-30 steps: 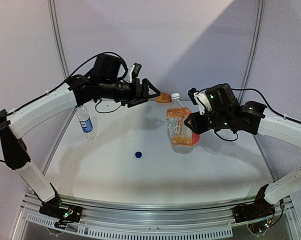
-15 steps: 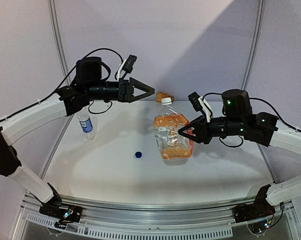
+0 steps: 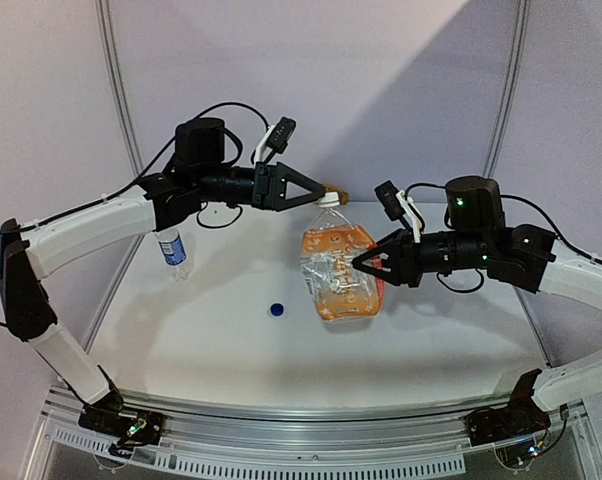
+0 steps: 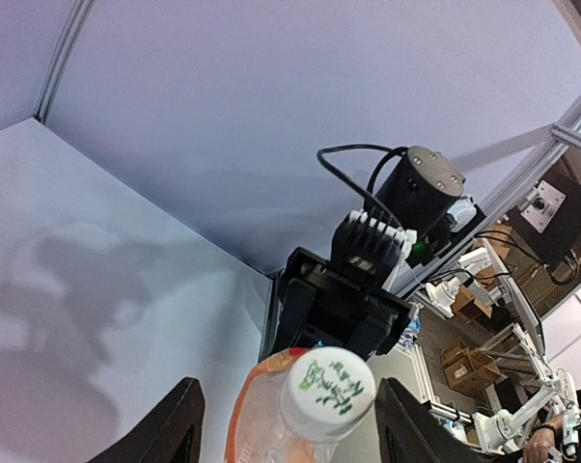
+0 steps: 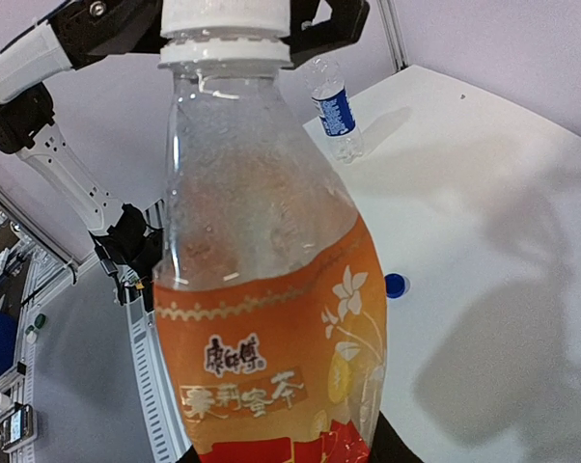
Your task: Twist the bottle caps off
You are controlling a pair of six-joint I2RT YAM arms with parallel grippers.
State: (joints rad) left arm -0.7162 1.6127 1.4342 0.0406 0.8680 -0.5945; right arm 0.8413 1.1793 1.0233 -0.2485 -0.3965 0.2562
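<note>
The white tabletop [image 3: 231, 350] is the biggest thing here. Two arms reach over it, one from each side. The left arm [image 3: 91, 225] comes in from the left edge. The right arm [image 3: 541, 260] comes in from the right edge.

The orange bottle [image 3: 333, 272] is the biggest of the small things. It is up in the air over the middle of the tabletop, a bit closer to the back edge. It leans a little. The right pincer [image 3: 359, 263] is squeezed tight on its side and holds it up.

The left pincer [image 3: 319, 194] is at the top of the orange bottle. It is partly open. Its two fingers [image 4: 179, 424] stand one on each side of the top. There is a gap on one side. The other finger is very close, and I cannot tell if it touches.

The water bottle [image 3: 172, 250] is thinner and has a blue label. It stands up near the left edge of the tabletop, partly behind the left arm.

The white cap [image 4: 326, 383] sits on the orange bottle. It has green marks on top.

The blue cap [image 3: 277, 309] lies by itself on the tabletop, between the two bottles and closer to the front edge.
</note>
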